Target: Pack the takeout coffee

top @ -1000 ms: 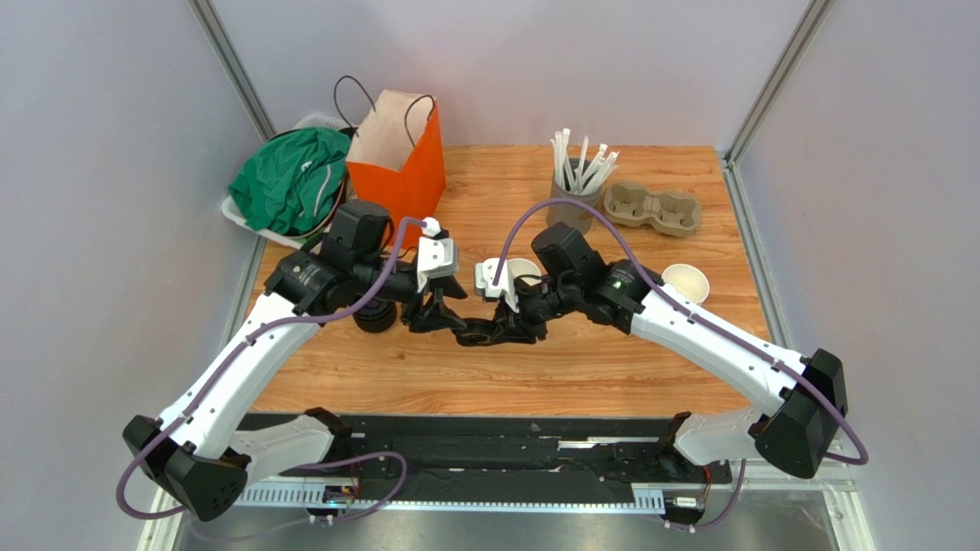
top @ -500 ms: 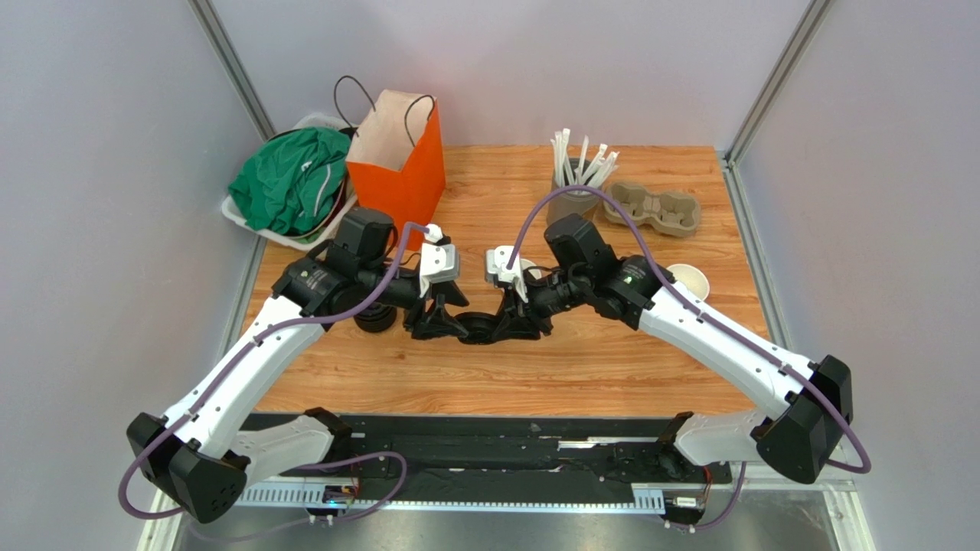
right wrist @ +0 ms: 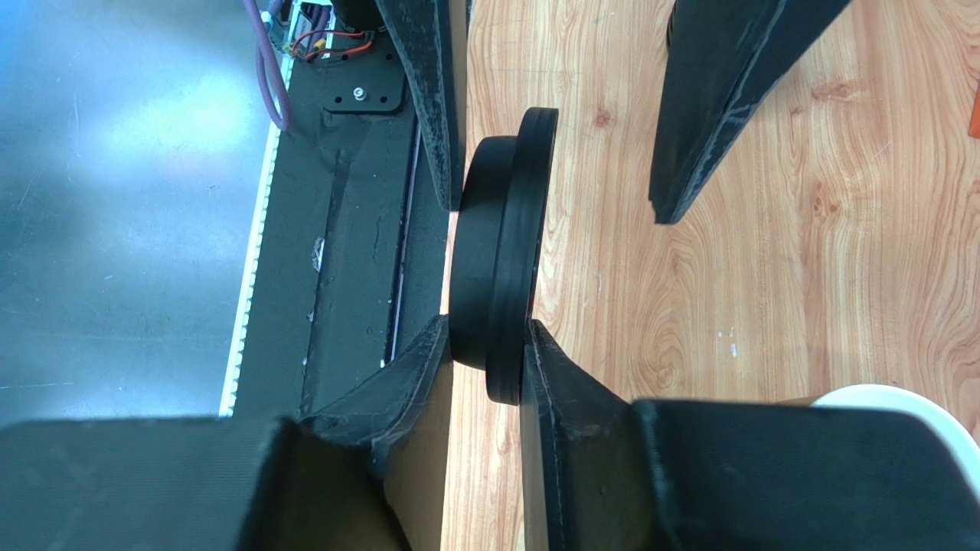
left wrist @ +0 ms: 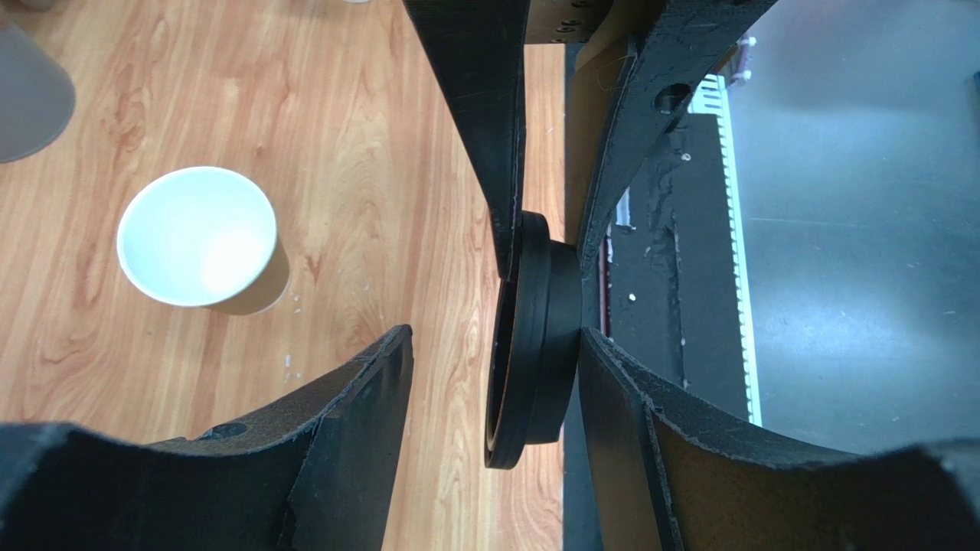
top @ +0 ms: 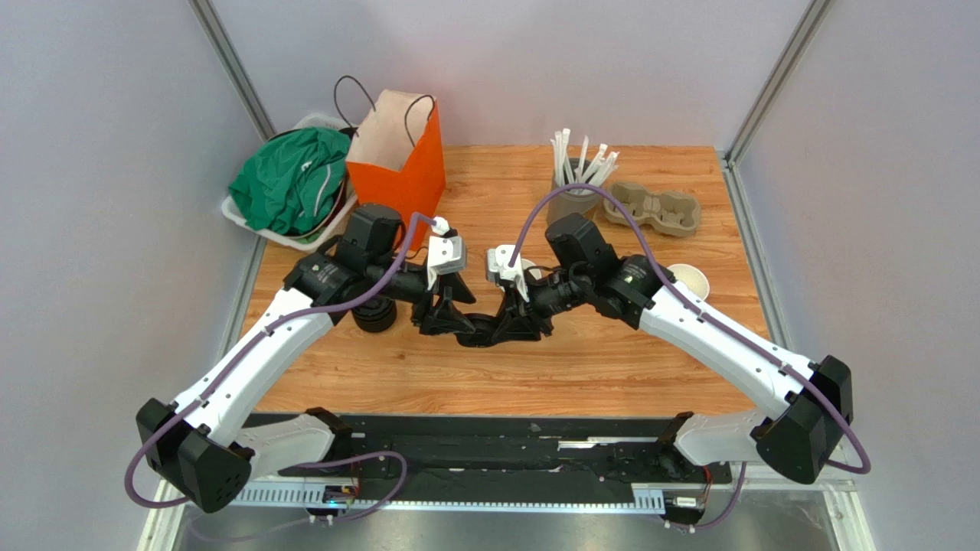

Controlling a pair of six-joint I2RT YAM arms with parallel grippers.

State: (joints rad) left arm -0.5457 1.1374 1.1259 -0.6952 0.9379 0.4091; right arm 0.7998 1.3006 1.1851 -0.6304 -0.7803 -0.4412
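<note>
The lid [right wrist: 506,230] hangs on edge over the middle of the table [top: 598,373], a little toward the near edge, with both grippers meeting on it. The right gripper [right wrist: 488,335] pinches it flat face to flat face, both fingers pressed on. The left gripper [left wrist: 492,344] comes at it from the opposite side with its fingers apart, straddling the disc. Its near-edge finger lies against or just beside the crown and its far-edge finger stands well off, so it seems to carry nothing.

What matters next is how the lid faces. Its axis runs level, from near edge to far edge. The raised crown looks to the near edge and the hollow side to the far edge. The cup [left wrist: 198,238] stands upright, mouth up, on the table just to the far side of the lid, close under the right wrist, where the top view hides it. So the hollow side looks toward the cup, but sideways and not down. I judge the lid needs a quarter turn, crown up, then a short carry toward the far edge and a lowering onto the rim. The right arm has the hold and is the nearer one. A second cup [top: 687,279] sits by the right forearm toward the right edge; I cannot tell for sure which of the two is meant
</note>
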